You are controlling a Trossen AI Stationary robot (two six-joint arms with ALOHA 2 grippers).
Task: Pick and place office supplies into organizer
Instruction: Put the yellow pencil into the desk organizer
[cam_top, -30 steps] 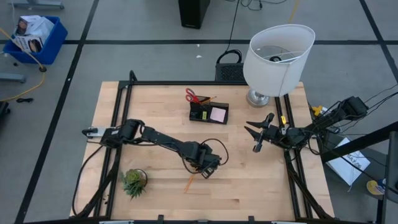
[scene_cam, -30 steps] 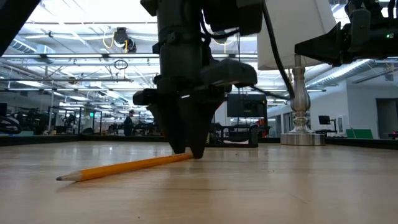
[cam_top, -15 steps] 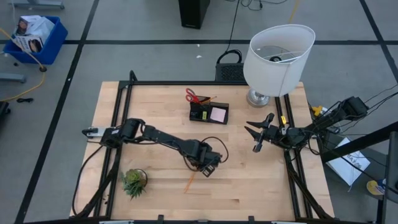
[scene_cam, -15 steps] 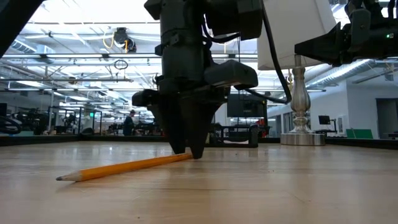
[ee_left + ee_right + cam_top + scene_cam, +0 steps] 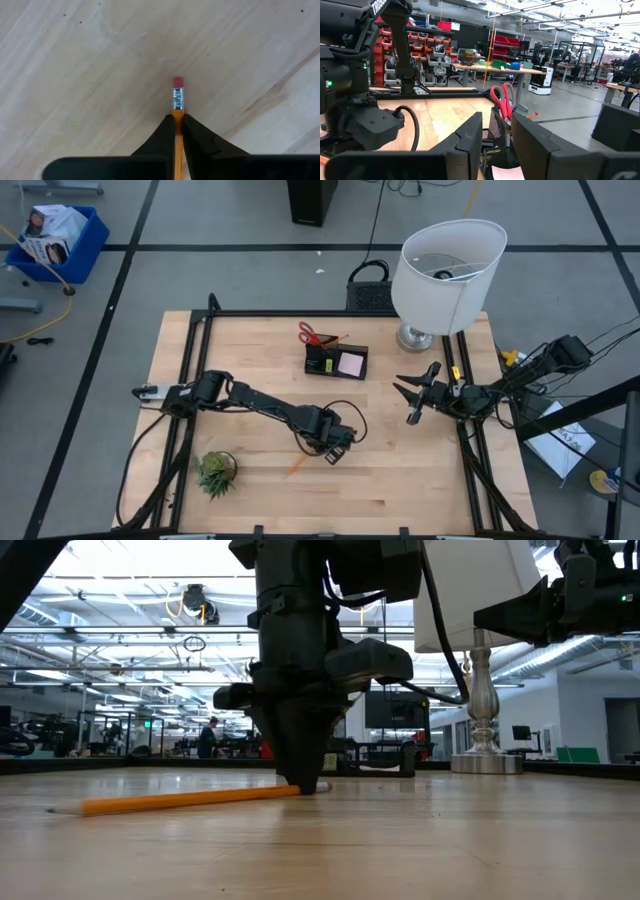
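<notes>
Partly readable lettering on the arm at the top left of the right wrist view

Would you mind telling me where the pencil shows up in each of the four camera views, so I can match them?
High view: the pencil lies lower centre, on the wood just left of the left gripper.
Low view: pencil flat on the table, running left from the gripper.
Left wrist view: eraser end pokes out between the closed fingers.
Right wrist view: not visible.
Shared landmark: the left gripper.
</notes>
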